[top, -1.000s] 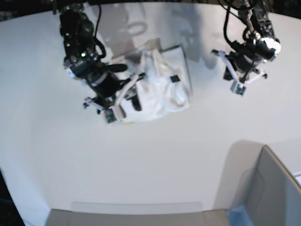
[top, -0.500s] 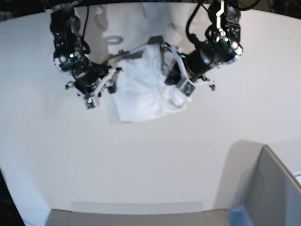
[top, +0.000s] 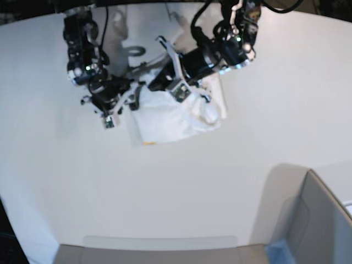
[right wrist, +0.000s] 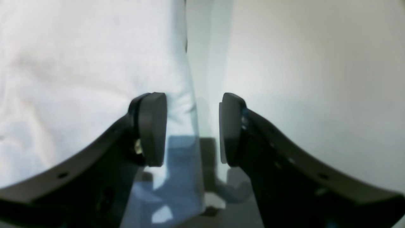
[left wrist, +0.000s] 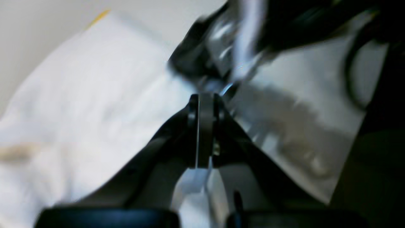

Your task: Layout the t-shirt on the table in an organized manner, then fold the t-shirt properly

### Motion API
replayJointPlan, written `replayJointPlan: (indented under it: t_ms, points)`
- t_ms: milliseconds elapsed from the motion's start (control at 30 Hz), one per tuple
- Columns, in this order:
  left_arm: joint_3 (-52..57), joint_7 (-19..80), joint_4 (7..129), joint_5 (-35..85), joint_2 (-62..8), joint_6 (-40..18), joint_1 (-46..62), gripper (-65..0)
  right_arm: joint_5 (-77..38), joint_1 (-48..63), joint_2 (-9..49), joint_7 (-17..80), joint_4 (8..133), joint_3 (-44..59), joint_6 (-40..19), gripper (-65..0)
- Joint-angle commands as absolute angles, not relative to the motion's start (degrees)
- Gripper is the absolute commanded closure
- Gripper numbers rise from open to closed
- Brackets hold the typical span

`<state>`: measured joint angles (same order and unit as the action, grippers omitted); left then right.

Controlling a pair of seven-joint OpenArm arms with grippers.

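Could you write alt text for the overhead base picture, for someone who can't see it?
Two black robot arms reach over a crumpled white t-shirt on a big white table. The left tool is shut above the shirt; the right tool is open at its edge.

we see the shirt (top: 168, 118) bunched on the table (top: 176, 187), toward its far side, middle. left gripper (top: 157, 82) sits over the shirt's far edge; right gripper (top: 122, 104) is just beside its left edge in the base view, straddling that edge in the wrist view. a box (top: 319, 225) stands at the near right corner, well apart.
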<state>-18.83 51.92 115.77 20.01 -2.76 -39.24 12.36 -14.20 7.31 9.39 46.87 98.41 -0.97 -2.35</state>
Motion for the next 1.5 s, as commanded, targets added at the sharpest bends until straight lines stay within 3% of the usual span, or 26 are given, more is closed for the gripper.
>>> replayJointPlan:
  t_ms: [0,133,467,667,900,1067,1467]
  points:
    - [-19.3,49.54,116.97,20.7,-3.03,-39.08,11.91,0.0,-14.55,6.73,9.71,46.11,98.95,-0.92,-2.42,-28.5]
    - [-21.76,48.66,116.62,20.18,-3.65,-39.08,12.0,0.0,-14.55,6.81,9.63,46.11,98.95,-1.01,-2.42,-28.5]
    - [-16.75,48.66,109.23,20.09,-15.34,-38.29,14.02,0.0,-14.64,6.64,9.98,46.11,99.47,-0.84,-2.42,-28.5]
    - [-8.4,48.13,103.08,20.18,-15.43,-38.29,14.73,0.0,-14.81,6.29,9.8,46.11,99.56,-0.84,-2.42,-28.5]
    - [-1.19,48.48,115.56,20.53,-12.7,-38.37,14.73,0.0,-14.9,7.87,9.63,46.02,109.23,-0.92,-2.86,-28.5]
    - [-1.01,48.48,115.56,20.53,-8.22,-38.73,12.44,0.0,-14.9,6.2,9.8,45.93,112.31,-2.59,-2.95,-28.5]
    - [-6.02,47.69,96.57,20.18,-7.6,-38.37,0.13,0.0,-14.73,-5.93,9.63,45.76,94.2,-12.44,-2.95,-28.5]
